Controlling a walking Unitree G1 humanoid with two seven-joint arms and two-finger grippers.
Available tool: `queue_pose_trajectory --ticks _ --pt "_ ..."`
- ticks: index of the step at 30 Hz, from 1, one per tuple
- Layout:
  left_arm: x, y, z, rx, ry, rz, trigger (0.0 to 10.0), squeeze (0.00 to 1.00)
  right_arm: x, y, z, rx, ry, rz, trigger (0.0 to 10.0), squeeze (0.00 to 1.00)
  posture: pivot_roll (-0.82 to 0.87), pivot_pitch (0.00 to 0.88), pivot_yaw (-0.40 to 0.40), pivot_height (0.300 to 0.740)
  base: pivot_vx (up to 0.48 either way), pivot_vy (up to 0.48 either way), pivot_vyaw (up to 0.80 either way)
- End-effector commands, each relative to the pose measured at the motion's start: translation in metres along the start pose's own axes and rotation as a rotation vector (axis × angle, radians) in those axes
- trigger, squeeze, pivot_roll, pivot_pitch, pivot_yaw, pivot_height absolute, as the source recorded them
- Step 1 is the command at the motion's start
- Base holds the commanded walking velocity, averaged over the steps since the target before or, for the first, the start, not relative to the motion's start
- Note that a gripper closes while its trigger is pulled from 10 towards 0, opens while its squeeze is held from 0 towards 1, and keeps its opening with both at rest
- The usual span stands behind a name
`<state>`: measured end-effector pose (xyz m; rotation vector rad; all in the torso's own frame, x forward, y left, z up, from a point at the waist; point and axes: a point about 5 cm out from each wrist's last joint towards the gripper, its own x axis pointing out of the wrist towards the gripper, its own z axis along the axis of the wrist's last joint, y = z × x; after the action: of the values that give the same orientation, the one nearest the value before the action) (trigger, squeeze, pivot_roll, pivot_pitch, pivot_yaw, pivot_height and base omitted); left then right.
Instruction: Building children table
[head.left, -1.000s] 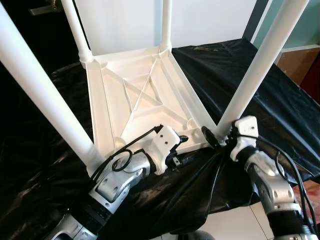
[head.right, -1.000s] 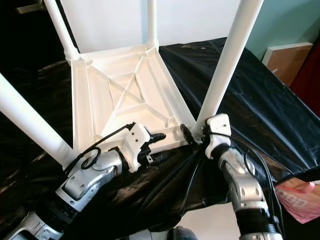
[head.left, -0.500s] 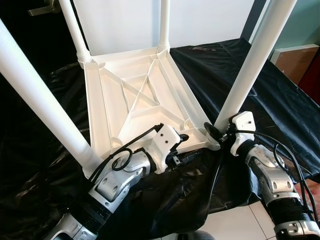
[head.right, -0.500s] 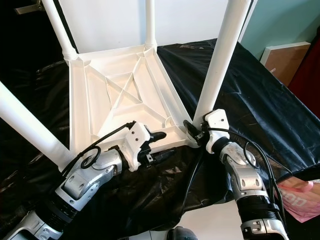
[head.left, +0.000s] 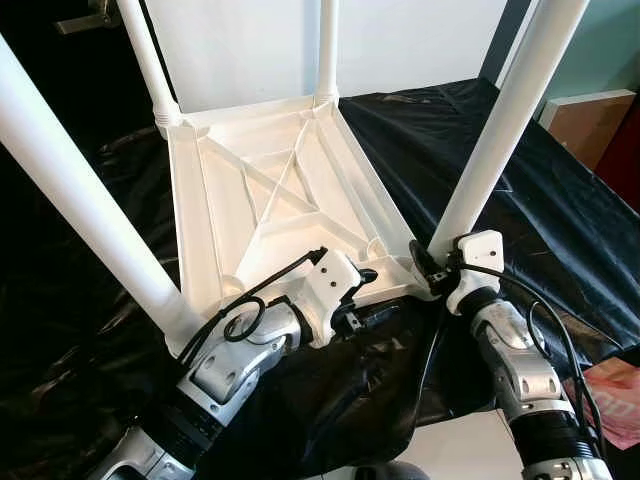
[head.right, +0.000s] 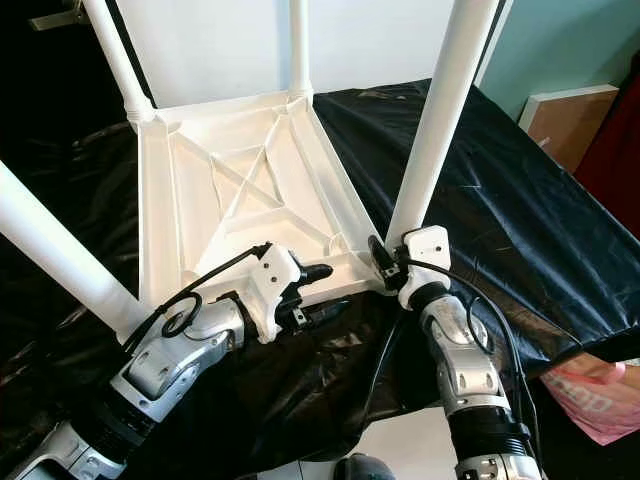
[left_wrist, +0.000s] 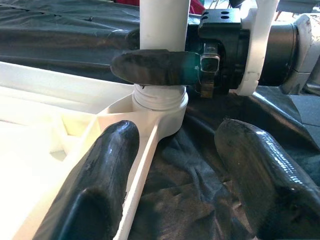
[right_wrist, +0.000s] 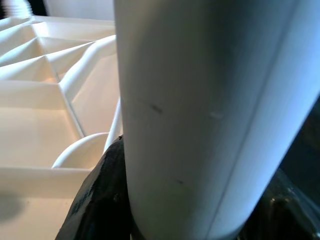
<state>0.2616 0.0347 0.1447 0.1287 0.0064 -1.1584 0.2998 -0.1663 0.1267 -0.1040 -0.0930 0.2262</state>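
Children's table (head.left: 280, 190) lies inverted on the surface (head.left: 560, 210), which is covered in black sheeting, with all four white legs pointing up. The right tool (head.left: 432, 268) is clamped on the near-right leg (head.left: 500, 120) just above its threaded socket. The left tool (head.left: 362, 300) has its fingers (left_wrist: 105, 180) apart, straddling the tabletop's near edge rail beside that corner. The step in hand appears to be seating or tightening this last leg. The next move likely calls for turning the leg about its own axis while the left tool steadies the tabletop against rotation.
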Motion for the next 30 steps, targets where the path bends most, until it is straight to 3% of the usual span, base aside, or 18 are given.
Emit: queue_pose_trajectory --ticks 1,11,14,19,30 --pt "0.0 -0.01 -0.001 0.0 0.008 -0.166 10.0 0.0 -0.007 0.001 -0.021 0.007 0.114 -0.019 10.0 0.0 -0.05 0.121 -0.007 0.74 0.0 0.0 0.0" --pt "0.0 -0.009 0.0 -0.002 0.006 -0.162 10.0 0.0 -0.003 0.005 -0.016 0.046 0.118 -0.299 10.0 0.0 -0.04 0.112 -0.016 0.74 0.0 0.0 0.0" --pt "0.0 -0.007 0.0 -0.001 0.007 -0.15 10.0 0.0 -0.005 0.01 -0.014 0.082 0.115 -0.471 10.0 0.0 -0.03 0.108 -0.022 0.74 0.0 0.0 0.0" --pt "0.0 -0.008 0.001 -0.002 0.003 -0.146 10.0 0.0 -0.002 0.022 -0.011 0.09 0.108 -0.436 10.0 0.0 -0.03 0.107 -0.02 0.74 0.0 0.0 0.0" --pt "-0.001 -0.005 0.002 0.005 0.002 -0.141 10.0 0.0 0.0 0.017 -0.004 0.072 0.087 -0.475 10.0 0.0 -0.02 0.105 -0.019 0.74 0.0 0.0 0.0"
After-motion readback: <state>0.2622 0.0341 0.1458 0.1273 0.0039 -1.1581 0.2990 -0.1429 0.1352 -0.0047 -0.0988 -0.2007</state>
